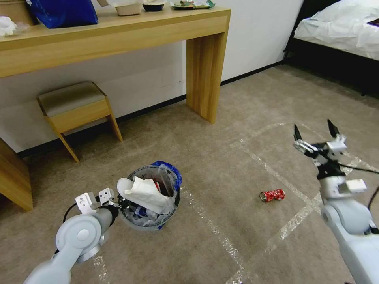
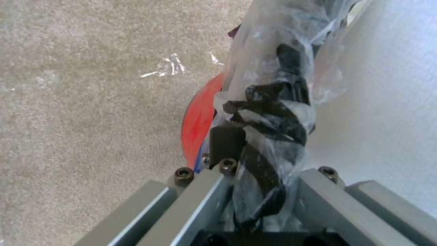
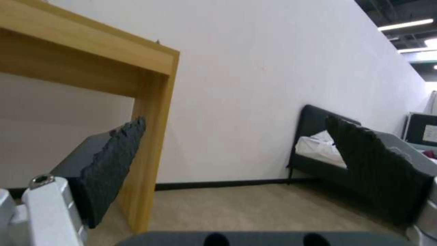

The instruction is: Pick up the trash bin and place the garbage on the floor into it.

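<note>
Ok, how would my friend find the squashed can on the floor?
Start at the wooden desk and look down at the beige floor with pale tape lines. The can lies on its side, apart from the trash bin. It's small, red and crumpled, alone on bare carpet.

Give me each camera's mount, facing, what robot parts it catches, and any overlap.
Head: looks down at floor; both arms, left gripper at trash bin, right gripper raised, open; red can.
Left wrist: along fingers clamping the bin's bag.
Right wrist: level, between open fingers.
Shared: wooden table, bed.
</note>
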### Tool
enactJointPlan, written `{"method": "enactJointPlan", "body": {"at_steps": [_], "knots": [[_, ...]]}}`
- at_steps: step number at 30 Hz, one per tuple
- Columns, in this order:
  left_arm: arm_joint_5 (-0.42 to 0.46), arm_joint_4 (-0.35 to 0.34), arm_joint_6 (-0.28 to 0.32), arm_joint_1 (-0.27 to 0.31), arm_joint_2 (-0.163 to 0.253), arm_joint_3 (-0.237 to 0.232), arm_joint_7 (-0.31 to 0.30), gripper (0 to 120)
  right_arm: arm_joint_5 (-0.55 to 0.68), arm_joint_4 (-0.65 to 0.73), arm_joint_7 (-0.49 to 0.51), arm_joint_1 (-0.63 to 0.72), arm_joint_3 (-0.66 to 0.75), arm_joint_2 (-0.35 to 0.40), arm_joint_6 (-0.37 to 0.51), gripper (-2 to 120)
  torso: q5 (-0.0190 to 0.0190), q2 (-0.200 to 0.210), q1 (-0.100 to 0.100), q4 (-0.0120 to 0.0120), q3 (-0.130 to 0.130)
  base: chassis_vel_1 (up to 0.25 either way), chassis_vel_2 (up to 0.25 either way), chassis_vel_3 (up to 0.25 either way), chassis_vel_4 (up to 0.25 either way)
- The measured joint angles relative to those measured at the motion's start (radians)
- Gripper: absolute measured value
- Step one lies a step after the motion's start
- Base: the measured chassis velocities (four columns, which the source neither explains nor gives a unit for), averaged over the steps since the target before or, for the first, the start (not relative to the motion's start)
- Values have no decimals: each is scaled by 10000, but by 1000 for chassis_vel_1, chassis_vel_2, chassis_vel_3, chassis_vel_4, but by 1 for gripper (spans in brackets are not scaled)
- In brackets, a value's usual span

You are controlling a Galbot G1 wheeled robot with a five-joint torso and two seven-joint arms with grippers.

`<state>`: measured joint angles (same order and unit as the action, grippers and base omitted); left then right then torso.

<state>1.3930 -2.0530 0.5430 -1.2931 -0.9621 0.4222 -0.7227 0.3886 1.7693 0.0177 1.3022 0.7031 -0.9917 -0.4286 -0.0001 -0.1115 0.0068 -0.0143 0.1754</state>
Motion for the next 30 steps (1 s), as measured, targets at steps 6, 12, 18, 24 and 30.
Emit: {"method": "enactJointPlan", "body": {"at_steps": [6,12,18,24,30], "knots": [[-4,56,42,136,15,-140,13,0,-598,-49,-277,435,147,-535,-316,100,2,0,0,1,1,0,0,0,0],[7,76,41,215,-7,-196,-47,0,-726,-97,-392,533,184,-733,-445,100,1,0,0,1,1,0,0,0,0],[9,75,41,189,-24,-197,-52,0,-817,-133,-467,536,68,-865,-498,100,1,0,1,1,2,0,0,0,0],[0,-7,54,137,-36,-178,-86,0,-861,-212,-514,467,-71,-904,-553,100,1,0,1,1,1,0,0,0,0],[-8,-57,54,80,-46,-139,-110,0,-955,-310,-580,406,-168,-921,-597,100,1,0,1,1,2,0,0,0,0]]}}
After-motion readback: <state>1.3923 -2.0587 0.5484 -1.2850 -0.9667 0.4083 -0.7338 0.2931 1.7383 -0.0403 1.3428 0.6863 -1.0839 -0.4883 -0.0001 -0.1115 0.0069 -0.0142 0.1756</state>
